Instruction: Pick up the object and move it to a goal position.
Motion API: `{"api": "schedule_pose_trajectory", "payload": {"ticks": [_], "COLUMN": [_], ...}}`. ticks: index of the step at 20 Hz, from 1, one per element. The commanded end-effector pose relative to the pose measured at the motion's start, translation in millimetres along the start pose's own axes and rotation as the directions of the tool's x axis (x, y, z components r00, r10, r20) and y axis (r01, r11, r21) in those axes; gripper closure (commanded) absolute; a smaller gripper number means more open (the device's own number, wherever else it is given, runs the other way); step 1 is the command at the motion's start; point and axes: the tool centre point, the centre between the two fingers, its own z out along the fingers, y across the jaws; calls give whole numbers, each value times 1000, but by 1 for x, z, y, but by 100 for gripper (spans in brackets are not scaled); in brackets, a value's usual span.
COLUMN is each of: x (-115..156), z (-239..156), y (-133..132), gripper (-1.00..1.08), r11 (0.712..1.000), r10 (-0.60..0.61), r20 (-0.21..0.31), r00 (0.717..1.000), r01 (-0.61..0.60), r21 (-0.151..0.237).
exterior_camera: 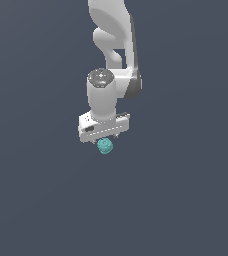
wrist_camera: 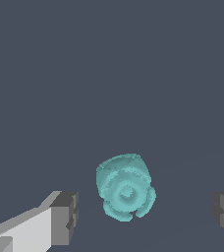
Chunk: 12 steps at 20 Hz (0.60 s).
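The object (exterior_camera: 105,146) is a small teal, lumpy ball lying on the dark grey floor, right under the white hand of the arm. In the wrist view the object (wrist_camera: 125,188) sits between the two grey fingertips (wrist_camera: 65,218), with a clear gap on each side. My gripper (wrist_camera: 146,216) is open, its jaws spread far wider than the ball and touching nothing. In the exterior view the gripper (exterior_camera: 104,138) hangs just above the ball, its fingers mostly hidden by the hand.
The floor (exterior_camera: 186,200) is a plain dark grey surface with no other objects or edges in view. The white arm (exterior_camera: 113,45) rises from the hand toward the top of the exterior view.
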Motion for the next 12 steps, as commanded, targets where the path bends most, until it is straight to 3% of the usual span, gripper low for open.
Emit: {"api": "schedule_pose_trajectory", "payload": {"ticks": [1, 12], "x": [-6, -24], "z": [10, 40], "y": [0, -2], "gripper": [-92, -92], "r11": [998, 967], "r10": [-65, -255], "r20": [4, 12], "r00": [998, 967], "r01": [65, 255], "r21": [4, 20]}}
